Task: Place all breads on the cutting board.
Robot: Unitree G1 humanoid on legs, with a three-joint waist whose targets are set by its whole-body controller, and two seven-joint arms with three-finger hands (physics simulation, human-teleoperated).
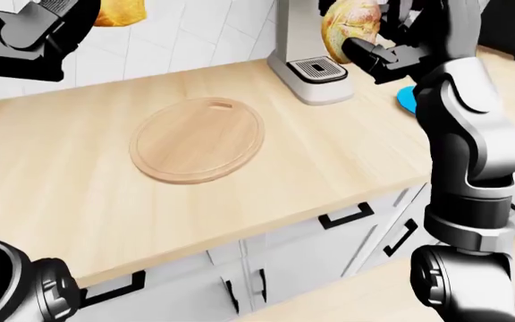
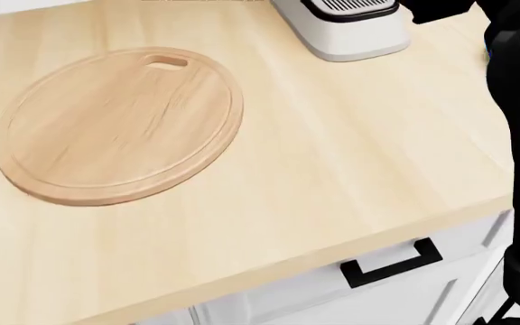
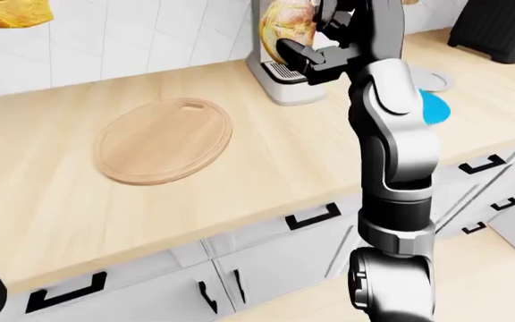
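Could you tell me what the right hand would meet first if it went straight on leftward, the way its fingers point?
Probably nothing close: the right hand, gripping a round golden bread roll, points left, level with the white coffee machine. Depth is unclear; the round wooden cutting board lies well below.
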